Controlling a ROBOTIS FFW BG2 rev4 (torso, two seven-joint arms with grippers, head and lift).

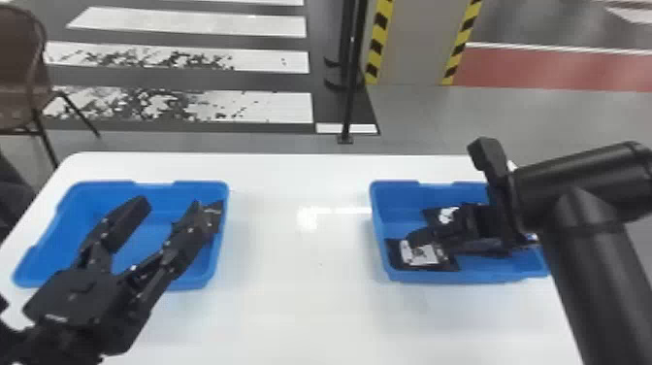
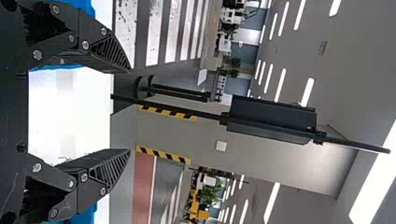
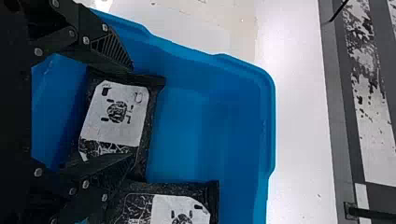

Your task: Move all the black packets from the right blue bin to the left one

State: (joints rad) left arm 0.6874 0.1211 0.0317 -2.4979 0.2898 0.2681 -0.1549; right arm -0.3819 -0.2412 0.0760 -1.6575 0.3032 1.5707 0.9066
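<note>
Hanging over the left blue bin (image 1: 43,245): one left gripper (image 1: 171,207), its fingers standing wide apart and holding only air. Lying inside that bin, along its right wall and just beside the gripper's right-hand finger: one black packet (image 1: 215,212), partly hidden.

Hanging down inside the right blue bin (image 1: 395,194): one right gripper (image 1: 431,239), its fingers standing well apart and straddling a black packet with a white label (image 3: 116,112); the fingers are about to close on it, and how firmly they are touching it, one cannot tell. Lying near that packet in the same bin: a second black packet (image 3: 182,207), also bearing a white label.

Supporting both bins, which are sitting well apart: one white table (image 1: 301,281). Standing beyond the table: one brown chair (image 1: 19,63), to the left; one black pole (image 1: 349,97); one column (image 1: 417,43), wearing yellow and black stripes
</note>
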